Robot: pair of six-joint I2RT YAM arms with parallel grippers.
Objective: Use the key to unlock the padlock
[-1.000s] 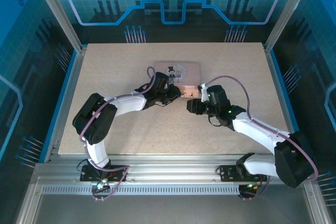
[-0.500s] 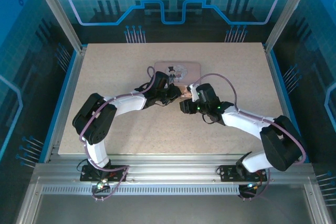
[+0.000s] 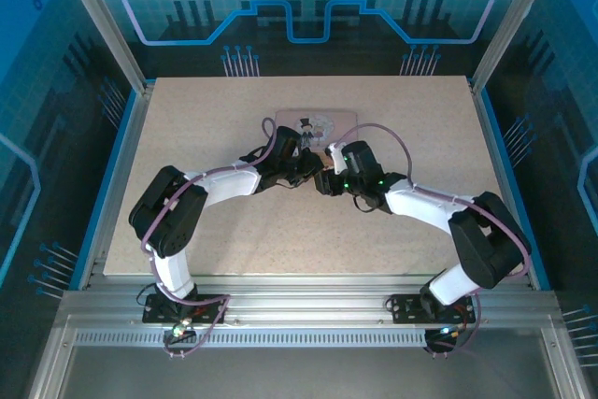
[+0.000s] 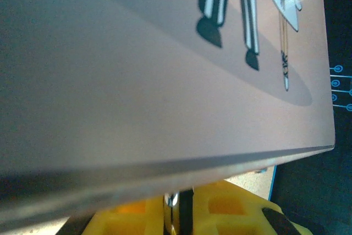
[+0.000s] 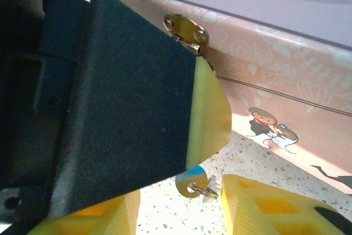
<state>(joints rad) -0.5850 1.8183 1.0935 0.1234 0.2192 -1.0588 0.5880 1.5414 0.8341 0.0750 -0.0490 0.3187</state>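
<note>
My left gripper [image 3: 316, 167] sits at the front edge of the pink picture-lidded tin [image 3: 318, 124]. In the left wrist view its yellow fingers [image 4: 126, 221] are shut on the padlock [image 4: 186, 212], a small dark and silvery metal piece, most of it hidden under the tin's lid [image 4: 165, 81]. In the right wrist view the key's [image 5: 191, 182] round brass head, with a ring through it, pokes out below the left gripper's black and yellow finger [image 5: 212, 111]. My right gripper [image 5: 179, 210] is open, its yellow fingertips [image 5: 269, 207] either side of the key head and not touching it.
A brass hasp [image 5: 186, 29] is fixed to the tin's front wall [image 5: 275, 86], just above the left finger. Both arms meet in the middle of the speckled table [image 3: 206, 119]. Metal posts and blue panels stand around the table's edges.
My right arm has swung left and forward until its gripper is right against the left gripper at the tin's front. The left arm and the tin have stayed put.
</note>
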